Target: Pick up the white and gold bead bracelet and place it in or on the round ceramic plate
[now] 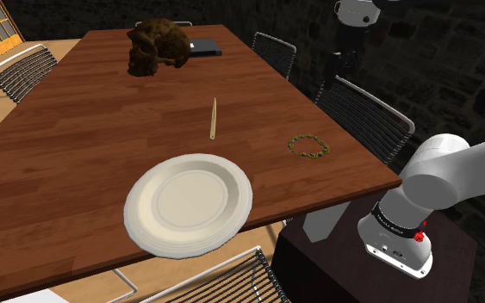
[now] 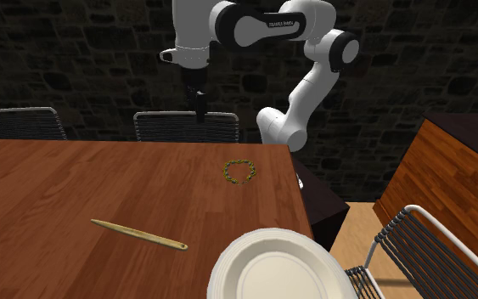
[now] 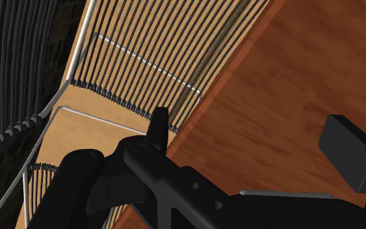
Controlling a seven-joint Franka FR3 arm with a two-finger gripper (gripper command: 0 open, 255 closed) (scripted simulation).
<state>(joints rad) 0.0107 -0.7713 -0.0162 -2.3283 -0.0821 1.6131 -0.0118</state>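
The bracelet (image 1: 308, 145) lies flat as an open ring of gold and dark beads on the table (image 1: 77, 138), near the edge by the stand and to the shoulder view's right of the plate (image 1: 189, 205), with bare wood between them. I judge it light, limp and a little slippery: strung beads will sag and swing once lifted, so I'd pinch across one side of the ring, one finger inside and one outside. A thin stick (image 1: 214, 118) lies further in, apart from both. The claw (image 2: 199, 115) hangs high over a chair (image 2: 186, 127) at the table's edge, not above the bracelet; in the wrist view its fingers stand apart, holding nothing
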